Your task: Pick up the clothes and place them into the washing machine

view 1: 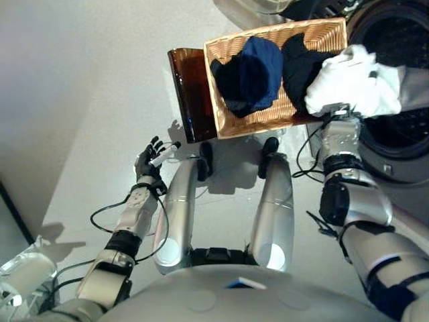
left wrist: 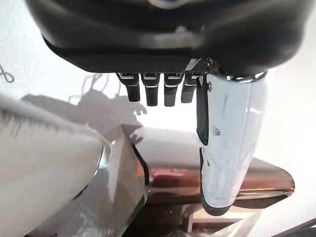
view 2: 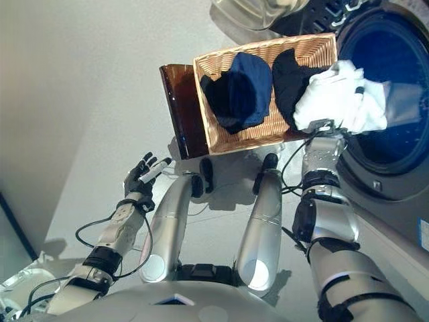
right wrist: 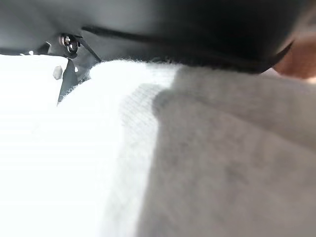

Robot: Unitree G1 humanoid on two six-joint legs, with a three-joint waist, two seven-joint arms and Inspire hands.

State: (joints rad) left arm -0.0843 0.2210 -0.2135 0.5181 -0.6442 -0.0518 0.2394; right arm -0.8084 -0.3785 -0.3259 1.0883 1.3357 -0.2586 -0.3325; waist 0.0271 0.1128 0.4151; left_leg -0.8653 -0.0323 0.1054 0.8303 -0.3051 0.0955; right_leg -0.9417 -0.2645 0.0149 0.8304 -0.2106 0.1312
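A wicker basket [view 1: 228, 50] on a dark brown stand [view 1: 188, 94] holds a dark blue garment [view 1: 253, 72] and a black garment [view 1: 300, 64]. A white garment [view 1: 348, 84] is bunched over the basket's right end, at the washing machine's round opening [view 1: 402, 40]. My right hand [view 1: 373, 74] is buried in it, fingers curled into the cloth, only a dark fingertip showing. In the right wrist view the white cloth [right wrist: 98, 163] fills the frame. My left hand [view 1: 151, 159] hangs open and empty over the floor, left of the stand, with its white-covered thumb [left wrist: 227, 143] straight.
The washing machine's open door [view 2: 255, 13] shows at the top, beyond the basket. A white frame with a cylindrical part stands at the lower left. Pale grey floor spreads to the left of the stand.
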